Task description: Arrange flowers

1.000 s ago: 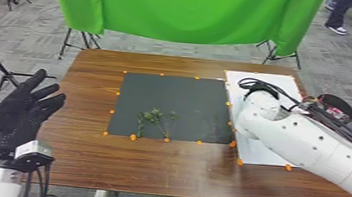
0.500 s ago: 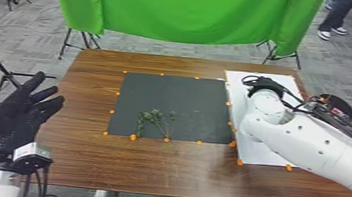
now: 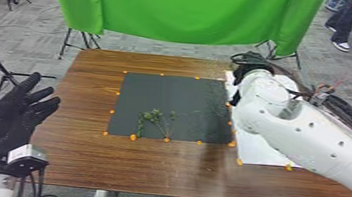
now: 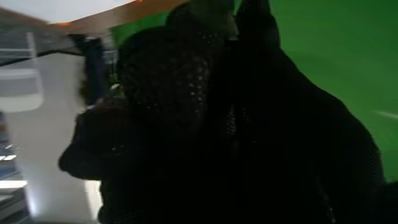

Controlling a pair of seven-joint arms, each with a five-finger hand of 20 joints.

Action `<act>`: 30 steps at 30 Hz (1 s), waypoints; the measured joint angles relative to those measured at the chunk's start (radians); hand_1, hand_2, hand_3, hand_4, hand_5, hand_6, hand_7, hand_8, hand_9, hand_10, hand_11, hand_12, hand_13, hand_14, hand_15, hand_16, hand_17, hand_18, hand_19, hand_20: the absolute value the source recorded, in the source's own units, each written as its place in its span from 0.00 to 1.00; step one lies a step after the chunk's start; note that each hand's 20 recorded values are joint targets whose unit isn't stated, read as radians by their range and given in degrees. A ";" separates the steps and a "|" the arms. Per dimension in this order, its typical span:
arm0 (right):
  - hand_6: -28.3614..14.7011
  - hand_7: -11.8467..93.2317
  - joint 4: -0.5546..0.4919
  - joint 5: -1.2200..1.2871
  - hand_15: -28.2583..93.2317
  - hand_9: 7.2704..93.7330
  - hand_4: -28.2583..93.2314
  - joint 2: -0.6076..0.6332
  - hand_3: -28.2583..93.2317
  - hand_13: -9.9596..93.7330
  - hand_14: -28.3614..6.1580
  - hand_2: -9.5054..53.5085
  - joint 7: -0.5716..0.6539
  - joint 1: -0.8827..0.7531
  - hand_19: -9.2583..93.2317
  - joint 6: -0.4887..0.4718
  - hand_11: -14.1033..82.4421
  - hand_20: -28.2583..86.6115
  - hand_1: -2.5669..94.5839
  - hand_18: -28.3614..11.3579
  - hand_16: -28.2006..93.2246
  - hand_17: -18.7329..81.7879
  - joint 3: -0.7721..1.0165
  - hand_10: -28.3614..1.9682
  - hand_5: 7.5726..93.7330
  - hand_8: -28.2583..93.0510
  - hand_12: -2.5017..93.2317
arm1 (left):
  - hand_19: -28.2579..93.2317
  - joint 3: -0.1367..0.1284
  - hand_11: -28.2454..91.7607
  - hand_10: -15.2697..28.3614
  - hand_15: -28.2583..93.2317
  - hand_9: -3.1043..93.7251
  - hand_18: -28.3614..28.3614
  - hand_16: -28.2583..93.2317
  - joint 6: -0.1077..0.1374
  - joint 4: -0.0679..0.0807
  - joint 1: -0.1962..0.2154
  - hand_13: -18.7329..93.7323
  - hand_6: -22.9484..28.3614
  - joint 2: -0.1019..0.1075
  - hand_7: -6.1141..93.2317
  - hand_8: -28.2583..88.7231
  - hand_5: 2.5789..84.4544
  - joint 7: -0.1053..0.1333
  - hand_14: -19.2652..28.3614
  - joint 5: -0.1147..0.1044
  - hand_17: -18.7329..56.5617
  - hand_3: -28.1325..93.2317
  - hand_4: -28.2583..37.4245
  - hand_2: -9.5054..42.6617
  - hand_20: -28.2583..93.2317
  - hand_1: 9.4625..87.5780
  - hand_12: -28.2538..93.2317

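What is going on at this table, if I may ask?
This is a flower-arranging job for a robot. Its right robot hand is near the far end of the white sheet; whether it holds anything, I cannot tell. Leafy green sprigs lie on the dark mat, and the open left robot hand is by the table's left edge.

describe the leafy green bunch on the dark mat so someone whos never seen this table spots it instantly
On the brown wooden table, find the dark square mat left of the white sheet. Look near its front edge, left of centre, for the green bunch. Its thin stems and small leaves set it apart from the orange markers along the mat's edge.
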 measured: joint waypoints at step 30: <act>0.54 0.24 -0.066 -0.016 0.63 1.00 0.00 -0.105 0.81 1.00 0.68 0.00 -0.013 -0.189 1.00 -0.018 0.44 0.25 0.66 0.57 0.35 0.92 -0.096 0.58 0.90 0.33 0.18 | 0.65 0.016 0.45 0.78 0.69 0.34 0.98 0.13 -0.017 0.004 -0.045 0.35 0.60 -0.057 0.14 0.18 0.37 -0.089 0.98 0.047 0.14 0.75 0.11 0.32 0.25 0.25 0.33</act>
